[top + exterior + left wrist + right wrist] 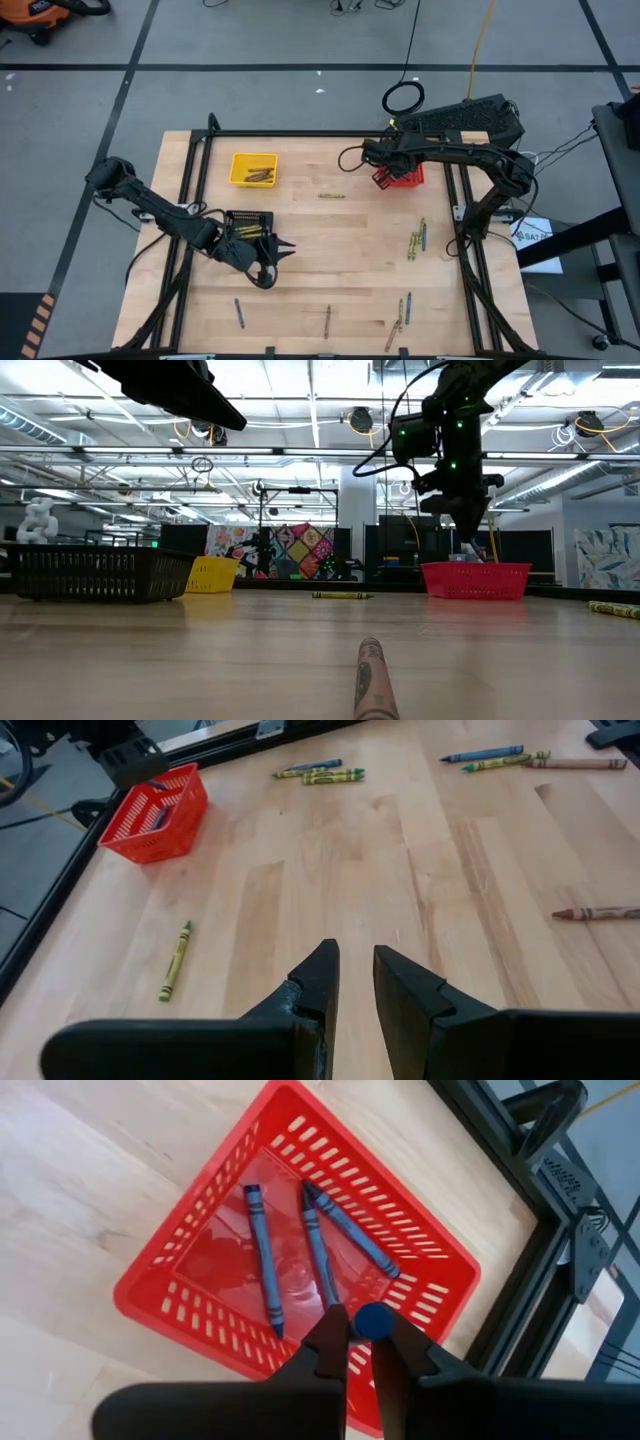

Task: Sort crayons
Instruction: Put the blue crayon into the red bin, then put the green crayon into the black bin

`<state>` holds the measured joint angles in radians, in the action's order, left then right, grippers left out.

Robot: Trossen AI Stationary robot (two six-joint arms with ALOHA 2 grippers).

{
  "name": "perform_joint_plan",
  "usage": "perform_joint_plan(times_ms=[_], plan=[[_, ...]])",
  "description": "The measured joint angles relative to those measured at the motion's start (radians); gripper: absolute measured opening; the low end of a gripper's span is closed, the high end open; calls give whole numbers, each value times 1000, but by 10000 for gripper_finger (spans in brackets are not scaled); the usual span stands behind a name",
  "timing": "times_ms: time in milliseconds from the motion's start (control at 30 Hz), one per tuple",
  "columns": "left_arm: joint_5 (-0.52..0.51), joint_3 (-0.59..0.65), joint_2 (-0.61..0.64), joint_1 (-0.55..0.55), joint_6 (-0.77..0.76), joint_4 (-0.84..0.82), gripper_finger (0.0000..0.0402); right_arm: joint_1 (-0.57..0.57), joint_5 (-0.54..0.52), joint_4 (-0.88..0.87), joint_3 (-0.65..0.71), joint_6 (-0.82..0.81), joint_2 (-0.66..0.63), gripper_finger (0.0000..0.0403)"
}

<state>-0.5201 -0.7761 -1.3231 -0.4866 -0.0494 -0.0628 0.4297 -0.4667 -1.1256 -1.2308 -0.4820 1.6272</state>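
My right gripper [360, 1342] hangs over the red basket [403, 178], shut on a blue crayon [372, 1321]. Three blue crayons [263, 1255] lie on the basket's floor. My left gripper [356, 982] is open and empty, high over bare wood beside the black basket [248, 226], which holds yellow-green crayons. The yellow basket [253, 168] holds brown crayons. Loose crayons lie flat on the table: one yellow-green [332, 196], a cluster [416, 238] and several near the front edge [400, 318]. My right gripper pinches the blue crayon between its two fingertips, coming from above and pointing down. Only the crayon's round end [372, 1321] shows between the fingers, so it points roughly along them. It is lifted clear, above the basket's near rim.
A black metal frame [455, 210] runs along the table's sides and back. A brown crayon [371, 678] lies close to the low camera. Bare wood lies in the table's middle, between the baskets and the loose crayons.
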Motion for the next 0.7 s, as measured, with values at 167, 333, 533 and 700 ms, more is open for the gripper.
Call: perform_joint_plan(times_ms=[167, 333, 533, 700], plan=[[1, 0, 0, 0, -1, 0, 66, 2, -1, -1, 0, 9, 11, 22], [1, 0, 0, 0, -1, 0, 67, 2, -1, -1, 0, 27, 61, 45], [1, 0, 0, 0, -1, -1, 67, 2, -2, -11, 0, 32, 108, 56], [1, 0, 0, 0, 1, -9, 67, 2, -5, -21, 0, 31, 111, 63]])
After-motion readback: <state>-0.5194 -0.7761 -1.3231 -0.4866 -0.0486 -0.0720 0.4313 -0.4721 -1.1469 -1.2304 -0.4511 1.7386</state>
